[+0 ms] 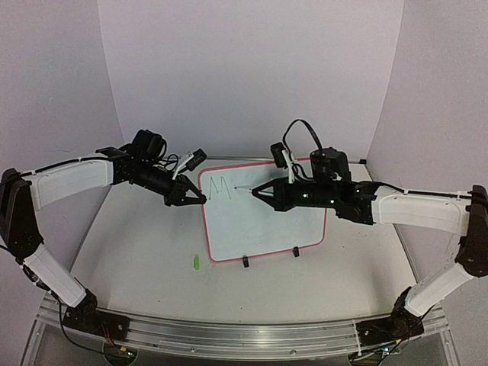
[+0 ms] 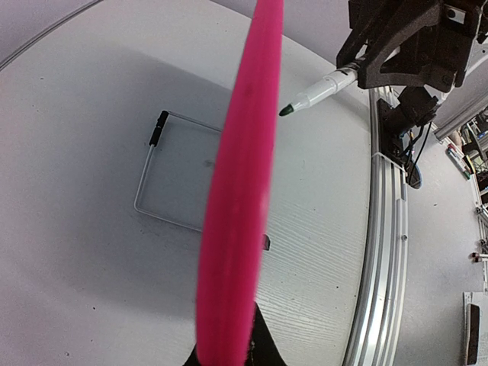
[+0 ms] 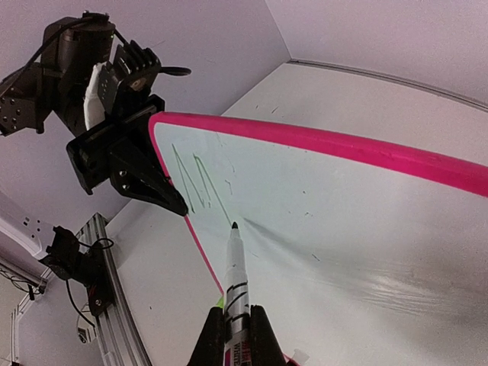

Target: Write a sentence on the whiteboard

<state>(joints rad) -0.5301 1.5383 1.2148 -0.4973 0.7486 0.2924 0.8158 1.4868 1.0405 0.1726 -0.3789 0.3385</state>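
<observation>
The whiteboard (image 1: 267, 225) with its pink-red frame stands tilted at mid-table. My left gripper (image 1: 200, 198) is shut on its left frame edge (image 2: 236, 191), one dark finger (image 2: 267, 347) showing beside the pink band. In my right gripper (image 3: 236, 320), shut, a white marker (image 3: 235, 274) points forward. Its dark tip (image 3: 234, 226) sits at or just off the board's upper left part. Of the sentence, only a thin green zigzag like an M (image 3: 197, 179) shows near the top-left corner, with a stroke running down to the tip.
A small green cap (image 1: 195, 263) lies on the table left of the board's lower corner. Two black clip feet (image 1: 245, 262) hold the board's near edge, and its wire stand (image 2: 168, 217) rests behind. An aluminium rail (image 1: 229, 332) runs along the near table edge. Walls close the back.
</observation>
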